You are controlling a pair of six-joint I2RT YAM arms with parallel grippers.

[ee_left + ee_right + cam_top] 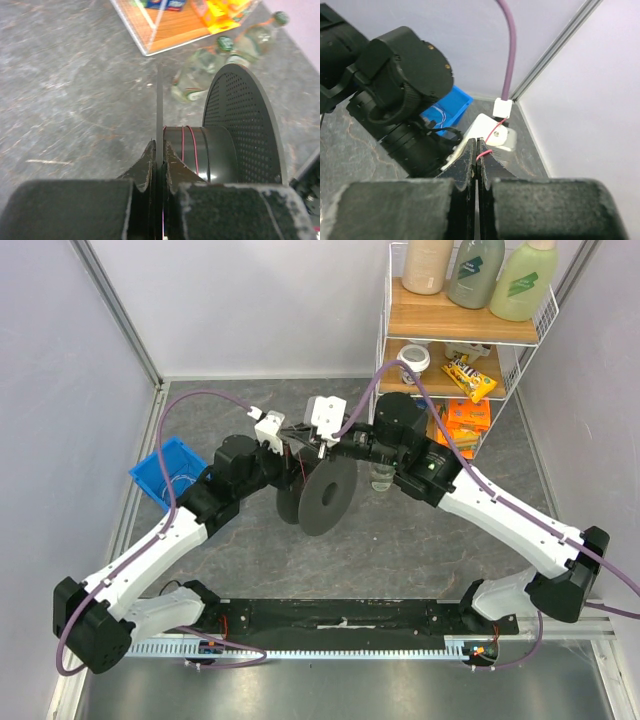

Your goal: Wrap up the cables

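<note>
1. Where the left wrist camera looks along its own fingers, the left end effector (pixel 159 150) is clamped shut on the thin rim of one flange of a dark grey perforated plastic spool (pixel 245 125). That flange shows edge-on. A thin pinkish-red cable (pixel 184 145) makes a couple of turns round the spool's smooth black hub. Beyond it, clear plastic bottles (pixel 200 77) with green caps stand on the mottled grey surface (pixel 65 75).
2. In the right wrist view, the right end effector (pixel 476 147) is fully closed, with the cable pinched between its fingertips. A short red strand leaves the tips and runs up across a white plastic block (pixel 500 137) on the other arm. A thick purple hose (pixel 509 50) plugs in just above that block. A blue plastic bin (pixel 452 107) sits behind, against the wall.
3. From the top camera, both arms meet over the middle of the surface with the spool just below them, its discs upright. The bin is to the left. A white wire rack (pixel 385 340) with wooden shelves stands at the back right. The cable is just a thin red line here.
</note>
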